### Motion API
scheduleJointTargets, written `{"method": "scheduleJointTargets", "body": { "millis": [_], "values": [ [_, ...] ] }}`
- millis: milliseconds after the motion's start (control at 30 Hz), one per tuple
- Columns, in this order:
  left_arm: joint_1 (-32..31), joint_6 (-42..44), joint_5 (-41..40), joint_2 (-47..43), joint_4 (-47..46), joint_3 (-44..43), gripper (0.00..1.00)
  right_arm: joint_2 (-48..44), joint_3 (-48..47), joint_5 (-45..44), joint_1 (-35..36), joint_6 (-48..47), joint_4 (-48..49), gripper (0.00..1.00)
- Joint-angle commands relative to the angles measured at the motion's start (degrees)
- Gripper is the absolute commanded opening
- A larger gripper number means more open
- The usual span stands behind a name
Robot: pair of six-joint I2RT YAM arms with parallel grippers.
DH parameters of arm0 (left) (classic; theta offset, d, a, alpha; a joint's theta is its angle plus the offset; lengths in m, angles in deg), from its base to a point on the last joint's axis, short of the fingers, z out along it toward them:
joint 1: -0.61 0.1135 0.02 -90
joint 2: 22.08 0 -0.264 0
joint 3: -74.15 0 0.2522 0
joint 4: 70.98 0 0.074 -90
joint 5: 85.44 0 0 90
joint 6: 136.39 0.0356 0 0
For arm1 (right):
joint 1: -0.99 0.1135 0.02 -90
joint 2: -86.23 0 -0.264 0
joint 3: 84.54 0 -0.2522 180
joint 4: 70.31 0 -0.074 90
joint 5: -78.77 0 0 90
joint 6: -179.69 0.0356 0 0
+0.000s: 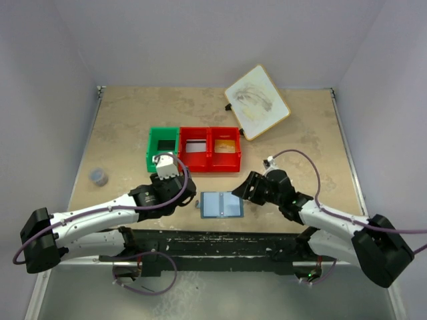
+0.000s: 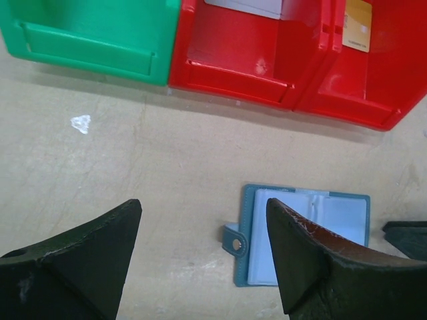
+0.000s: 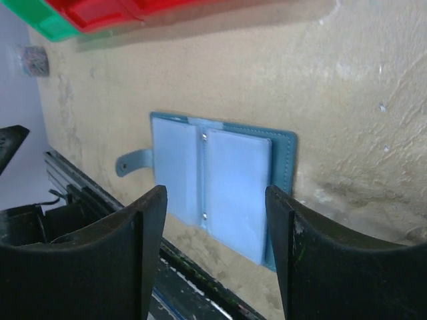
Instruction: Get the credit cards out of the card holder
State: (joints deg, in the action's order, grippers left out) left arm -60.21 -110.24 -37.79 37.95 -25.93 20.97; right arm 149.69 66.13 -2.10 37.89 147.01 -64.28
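1. Pale blue, two-panelled and open face-up, the card holder (image 1: 221,205) lies flat on the tabletop (image 1: 120,133) near its front edge. Its long axis runs left to right, and its pockets look bare.
2. The credit cards appear already out: a grey-white card (image 1: 194,143) and a tan-orange card (image 1: 225,145) lie in the red bins (image 1: 207,164), and a dark card (image 1: 162,141) seemingly in the green bin (image 1: 151,148).
3. The right pincer (image 3: 215,193), spread and empty, stands just beside the holder's right short edge, with the holder straight ahead of it; this arm is the nearer.
4. The left pincer (image 2: 201,207), likewise spread and empty, hovers left of the holder, whose strap tab points toward it.
5. Judgement: little remains beyond withdrawal.
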Motion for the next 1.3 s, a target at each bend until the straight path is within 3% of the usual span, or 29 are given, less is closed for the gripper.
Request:
{"method": "scheduleJointTargets", "body": {
  "millis": [0, 100, 267, 400, 633, 800, 1033, 1267],
  "values": [
    [0.24, 2.67, -9.94, -0.37, 4.81, -5.44, 0.74, -6.88, -6.77, -8.59, 0.01, -3.42, -12.27, 0.66],
    [2.26, 7.0, -14.3, -0.09, 7.19, -9.22, 0.76, -10.83, -12.71, -18.51, 0.02, -9.89, -20.13, 0.71],
    [16.58, 14.56, -9.33, -2.57, 5.94, -13.05, 0.79, -11.41, -24.62, -36.82, 0.05, -22.27, -26.78, 0.88],
    [23.57, 17.29, -9.16, -5.03, 7.82, -17.21, 0.79, -8.14, -32.25, -46.57, -1.36, -29.7, -28.51, 0.97],
    [24.61, 14.98, -21.46, -4.14, 19.83, -26.29, 0.79, -5.81, -41.14, -31.81, -15.33, -39.05, -27.68, 1.0],
    [24.61, 12.22, -28.73, -2.21, 27.48, -31.0, 0.79, -7.9, -48.6, -34.97, -15.48, -43.81, -29.92, 1.0],
    [24.61, 10.89, -34.24, 2.54, 33.88, -40.19, 0.79, -13.76, -54.2, -31.96, -15.46, -51.21, -28.89, 1.0],
    [24.54, 13.09, -36.27, 3.23, 35.68, -47.32, 0.79, -13.58, -58.29, -29.26, -15.46, -52.77, -30.9, 1.0]
  ]
}}
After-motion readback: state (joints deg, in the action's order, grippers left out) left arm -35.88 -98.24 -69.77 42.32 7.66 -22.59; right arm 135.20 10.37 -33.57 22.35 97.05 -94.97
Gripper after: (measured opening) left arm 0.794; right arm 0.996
